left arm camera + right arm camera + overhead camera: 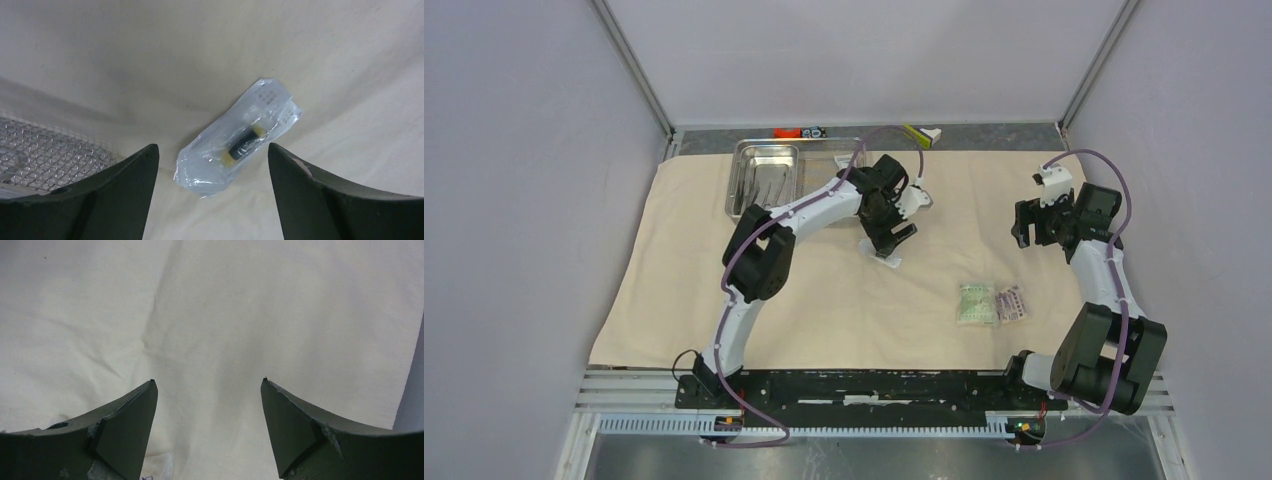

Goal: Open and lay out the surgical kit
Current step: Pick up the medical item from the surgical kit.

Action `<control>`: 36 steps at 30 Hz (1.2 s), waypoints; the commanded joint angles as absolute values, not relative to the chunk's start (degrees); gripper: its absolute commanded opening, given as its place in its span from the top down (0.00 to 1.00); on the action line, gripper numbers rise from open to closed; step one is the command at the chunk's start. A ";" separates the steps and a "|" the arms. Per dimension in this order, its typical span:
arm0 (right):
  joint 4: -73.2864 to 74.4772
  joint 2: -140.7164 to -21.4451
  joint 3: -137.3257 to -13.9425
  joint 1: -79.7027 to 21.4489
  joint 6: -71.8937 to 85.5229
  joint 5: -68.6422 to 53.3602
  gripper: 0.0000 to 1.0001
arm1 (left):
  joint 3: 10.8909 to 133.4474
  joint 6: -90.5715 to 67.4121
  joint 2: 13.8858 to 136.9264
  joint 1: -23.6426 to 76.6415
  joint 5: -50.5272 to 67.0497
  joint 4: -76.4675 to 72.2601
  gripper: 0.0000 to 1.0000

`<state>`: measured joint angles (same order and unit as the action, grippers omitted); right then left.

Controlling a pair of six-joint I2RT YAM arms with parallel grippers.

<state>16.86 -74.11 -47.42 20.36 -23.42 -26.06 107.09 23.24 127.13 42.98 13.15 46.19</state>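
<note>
The beige cloth wrap [824,300] lies spread flat over the table. At its back left stands the steel tray [736,180], with thin metal instruments [762,186] inside. My left gripper [887,243] hangs open just above a clear sealed packet [886,259]. In the left wrist view that packet [240,137] holds a black and yellow piece and lies on the cloth [325,60] between and ahead of the left gripper [212,146], untouched. A mesh inner tray [40,155] shows at the left. Two more packets [977,302] lie at the front right. My right gripper [1024,226] [207,382] is open over bare cloth [210,315].
A yellow-green and white object [921,135] and small orange and black pieces [799,132] lie on the grey strip behind the cloth. Grey walls close in the left, right and back. A slotted rail [874,385] runs along the near edge.
</note>
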 commanded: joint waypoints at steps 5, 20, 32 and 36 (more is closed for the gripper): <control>16.21 -74.49 -47.37 20.57 -23.81 -27.37 0.17 | 105.41 29.65 125.59 42.01 12.13 46.60 0.17; 16.34 -74.93 -47.41 20.57 -23.91 -27.32 0.17 | 101.49 33.62 124.85 42.01 16.70 47.20 0.30; 16.62 -75.55 -47.55 20.57 -24.17 -27.27 0.17 | 104.36 36.32 124.91 42.01 20.40 50.70 0.64; 16.66 -75.56 -47.48 20.57 -24.17 -27.32 0.16 | 105.42 38.64 124.85 42.60 22.13 52.54 0.78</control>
